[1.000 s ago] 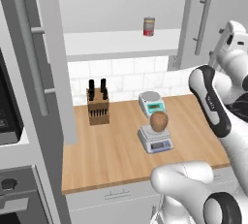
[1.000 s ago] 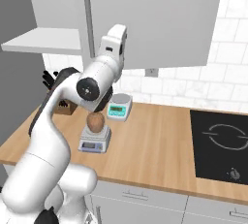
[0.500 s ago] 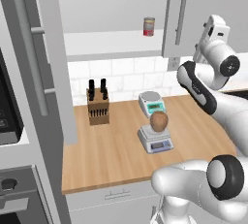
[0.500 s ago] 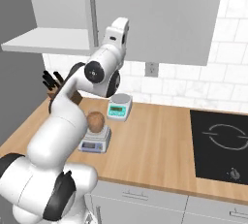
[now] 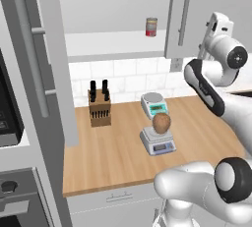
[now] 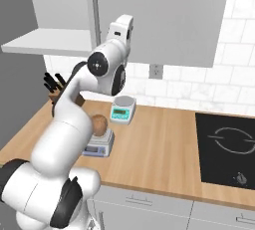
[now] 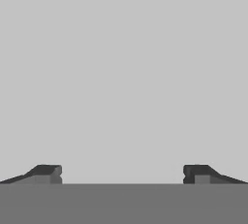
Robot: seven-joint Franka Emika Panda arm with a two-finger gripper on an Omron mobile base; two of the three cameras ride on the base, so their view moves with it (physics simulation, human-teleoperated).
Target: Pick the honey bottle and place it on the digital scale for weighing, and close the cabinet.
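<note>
We see the honey bottle (image 5: 161,122) sitting on the digital scale (image 5: 158,141) on the desk (image 5: 113,150), well below our claw (image 7: 122,173). The claw, fingers spread wide and empty, faces the cabinet (image 5: 189,14) door up close.

The arm (image 5: 211,86) is showing glossy white, rounded shells. Behind the pincer (image 7: 123,173), dark round joint caps are breaking up the white; its own tips are dark grey.
</note>
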